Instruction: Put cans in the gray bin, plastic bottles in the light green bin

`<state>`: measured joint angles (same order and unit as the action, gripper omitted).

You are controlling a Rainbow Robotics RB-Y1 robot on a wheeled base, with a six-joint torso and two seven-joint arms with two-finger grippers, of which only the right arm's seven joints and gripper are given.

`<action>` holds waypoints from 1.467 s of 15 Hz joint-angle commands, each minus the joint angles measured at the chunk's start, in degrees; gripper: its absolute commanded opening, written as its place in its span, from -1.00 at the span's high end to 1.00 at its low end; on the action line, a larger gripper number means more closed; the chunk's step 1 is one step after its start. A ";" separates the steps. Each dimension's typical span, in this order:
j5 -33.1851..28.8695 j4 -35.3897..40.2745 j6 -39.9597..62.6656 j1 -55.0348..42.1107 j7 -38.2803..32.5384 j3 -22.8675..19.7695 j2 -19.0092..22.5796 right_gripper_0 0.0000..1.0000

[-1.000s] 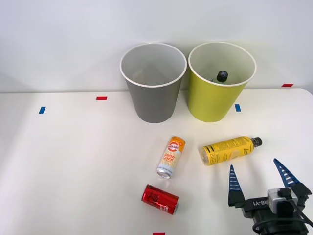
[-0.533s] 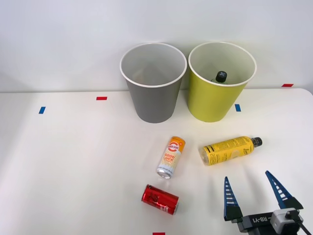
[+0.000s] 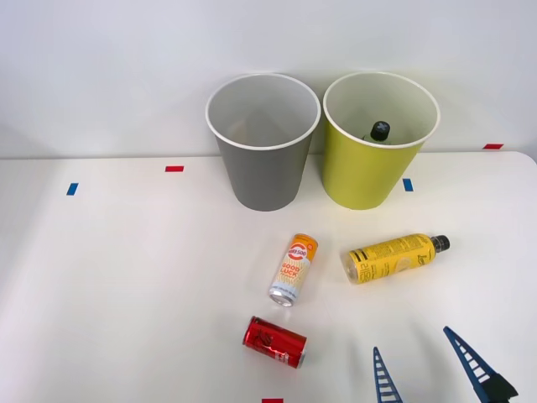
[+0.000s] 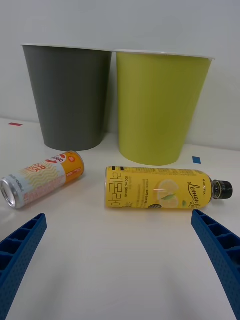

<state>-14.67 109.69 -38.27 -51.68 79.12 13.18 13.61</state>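
A yellow-labelled plastic bottle (image 3: 393, 257) (image 4: 165, 188) with a black cap lies on its side on the white table. To its left lies the white-and-orange can (image 3: 293, 269) (image 4: 41, 178), and the red can (image 3: 274, 342) lies nearer the front. At the back stand the gray bin (image 3: 263, 143) (image 4: 67, 95) and the light green bin (image 3: 377, 143) (image 4: 159, 106); a black bottle cap (image 3: 380, 130) shows inside the green one. My right gripper (image 3: 417, 357) (image 4: 120, 235) is open at the front edge, nearer than the yellow bottle, holding nothing.
Small red tape marks (image 3: 174, 169) and blue tape marks (image 3: 72, 189) dot the table. A pale wall stands right behind the bins. The table's left half is bare white surface.
My right gripper has drawn back toward the front edge, away from the yellow bottle, staying open. The cans, bottle and bins have not moved.
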 commanded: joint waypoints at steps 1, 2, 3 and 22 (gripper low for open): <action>-0.53 0.00 -1.45 -3.07 1.47 0.53 -0.08 -1.00; -0.53 0.00 -1.45 -4.57 1.91 0.80 -0.60 -1.00; -0.53 0.00 -1.45 -5.53 2.26 0.80 -1.13 -1.00; -0.53 0.00 -1.45 -10.28 3.05 2.29 -3.15 -1.00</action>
<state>-15.23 109.69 -39.74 -61.96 82.18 15.47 10.45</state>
